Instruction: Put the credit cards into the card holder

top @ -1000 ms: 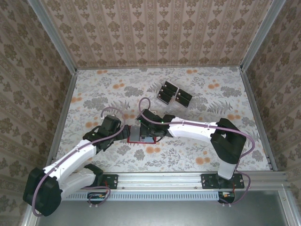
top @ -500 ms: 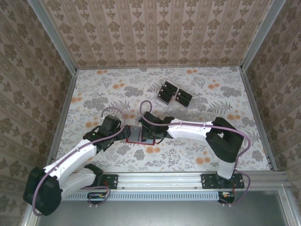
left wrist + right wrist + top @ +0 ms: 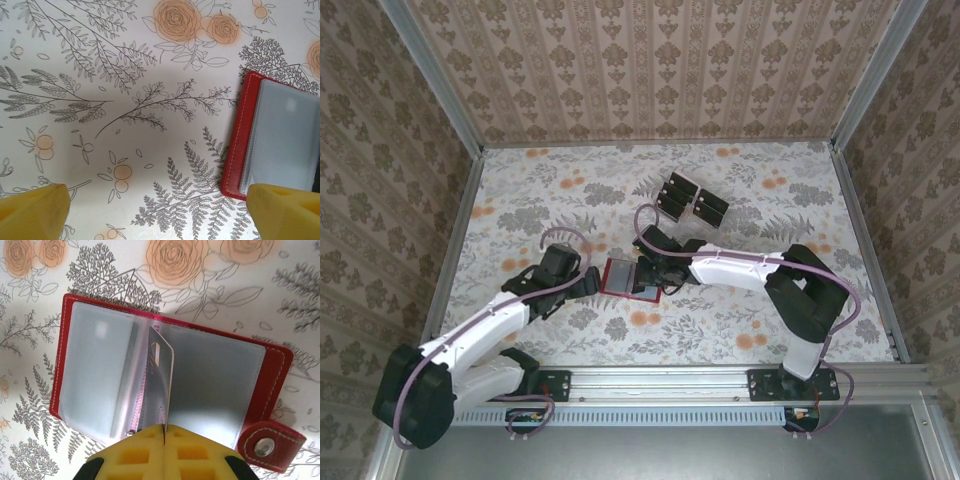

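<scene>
The card holder (image 3: pixel 58 365) is a red wallet lying open on the floral table, clear pockets up, its snap tab (image 3: pixel 268 445) at the lower right. My right gripper (image 3: pixel 164 429) is shut on one thin credit card (image 3: pixel 159 380), held edge-on with its far end down at the wallet's middle fold. In the top view this gripper (image 3: pixel 651 277) sits over the wallet (image 3: pixel 623 276). My left gripper (image 3: pixel 160 215) is open with nothing between its yellow fingertips (image 3: pixel 31 211). It hovers just left of the wallet's red edge (image 3: pixel 238 150). More black credit cards (image 3: pixel 678 192) stand in a rack at the back.
A clear tiered rack (image 3: pixel 705 222) with the black cards stands behind the wallet, right of centre. Patterned walls (image 3: pixel 390 150) with metal rails close in the table on three sides. The arm bases (image 3: pixel 790 380) sit at the near edge.
The right gripper and the wallet under it have shifted a little to the right and away from the bases. The left gripper has stayed open at the wallet's left edge.
</scene>
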You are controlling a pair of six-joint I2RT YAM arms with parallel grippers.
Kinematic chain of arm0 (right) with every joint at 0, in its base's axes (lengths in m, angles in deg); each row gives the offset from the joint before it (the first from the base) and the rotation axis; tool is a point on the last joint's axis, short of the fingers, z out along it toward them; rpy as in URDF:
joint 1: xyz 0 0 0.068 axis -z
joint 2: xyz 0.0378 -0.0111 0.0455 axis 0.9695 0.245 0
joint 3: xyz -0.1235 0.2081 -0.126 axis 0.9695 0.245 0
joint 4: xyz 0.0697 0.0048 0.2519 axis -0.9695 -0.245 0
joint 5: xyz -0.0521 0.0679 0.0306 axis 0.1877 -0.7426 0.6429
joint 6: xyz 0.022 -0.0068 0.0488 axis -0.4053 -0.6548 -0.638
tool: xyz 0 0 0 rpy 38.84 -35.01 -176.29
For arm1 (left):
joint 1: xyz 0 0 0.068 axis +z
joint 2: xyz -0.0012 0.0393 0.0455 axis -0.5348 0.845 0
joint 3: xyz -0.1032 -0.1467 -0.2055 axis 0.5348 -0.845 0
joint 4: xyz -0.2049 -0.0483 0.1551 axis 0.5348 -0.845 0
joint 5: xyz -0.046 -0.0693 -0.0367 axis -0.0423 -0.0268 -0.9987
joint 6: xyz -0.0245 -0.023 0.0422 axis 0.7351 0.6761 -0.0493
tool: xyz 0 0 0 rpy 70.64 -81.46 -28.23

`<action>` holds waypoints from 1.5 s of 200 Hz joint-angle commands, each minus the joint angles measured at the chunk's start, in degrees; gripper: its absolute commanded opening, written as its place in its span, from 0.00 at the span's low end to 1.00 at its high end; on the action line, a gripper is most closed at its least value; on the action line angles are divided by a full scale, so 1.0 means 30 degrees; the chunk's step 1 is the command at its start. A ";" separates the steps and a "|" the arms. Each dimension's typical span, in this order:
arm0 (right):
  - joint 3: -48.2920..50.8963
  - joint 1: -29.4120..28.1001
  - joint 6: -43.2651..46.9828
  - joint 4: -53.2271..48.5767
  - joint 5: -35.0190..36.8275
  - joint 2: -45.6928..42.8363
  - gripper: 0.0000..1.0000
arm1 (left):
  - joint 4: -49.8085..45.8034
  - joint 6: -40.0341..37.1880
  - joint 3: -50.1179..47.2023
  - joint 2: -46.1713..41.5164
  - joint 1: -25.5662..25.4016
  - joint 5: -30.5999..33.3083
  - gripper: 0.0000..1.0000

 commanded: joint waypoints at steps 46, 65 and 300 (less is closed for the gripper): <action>-0.0073 0.1153 0.3579 -0.1084 -0.1785 -0.0363 0.00 | 0.1725 -0.0862 0.1081 0.2692 -0.0813 -0.1181 1.00; 0.0065 0.1256 0.3813 -0.0578 -0.2287 -0.0978 0.00 | 0.1961 -0.1153 0.1569 0.3535 -0.1009 -0.1270 1.00; 0.6540 0.3003 0.1092 0.8639 -0.4732 -0.4550 0.00 | 0.2868 -0.0144 0.1882 0.7232 -0.3016 0.0906 1.00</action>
